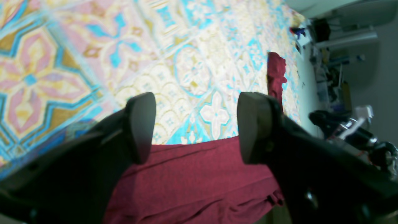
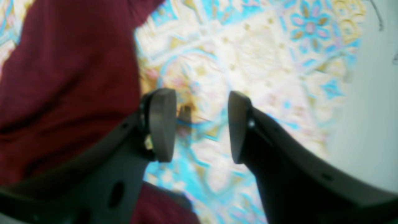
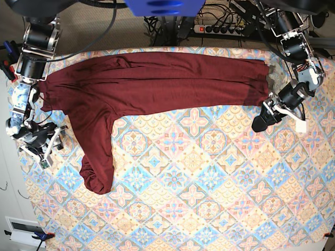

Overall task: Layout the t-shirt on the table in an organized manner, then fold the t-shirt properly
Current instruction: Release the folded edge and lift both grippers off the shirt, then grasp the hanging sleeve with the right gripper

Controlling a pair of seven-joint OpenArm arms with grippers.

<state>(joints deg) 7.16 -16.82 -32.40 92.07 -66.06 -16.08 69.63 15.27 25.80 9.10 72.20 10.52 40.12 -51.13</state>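
While the near half of the wide table (image 3: 209,209), covered in a tile-patterned cloth of pastel blue, pink and cream diamonds, is seen bare in the base view, the large dark maroon jersey t-shirt (image 3: 152,83) is spread along the far edge. The shirt is stretched in a long band from the left side almost to the right side, and a narrower part is draped from its left portion toward the near side, ending in a rounded, bunched tip.

At the right end of the shirt, the left gripper (image 3: 261,121) is held just beside the fabric's edge, well above the cloth. In the left wrist view its dark fingers (image 1: 141,124) are parted, with nothing between them, and maroon fabric is seen below.

At the left edge of the table, the right gripper (image 3: 46,140) is placed near the shirt's left end. In the right wrist view its jaws are likewise spread apart over patterned cloth, empty, with the shirt lying beside one finger (image 2: 160,124).
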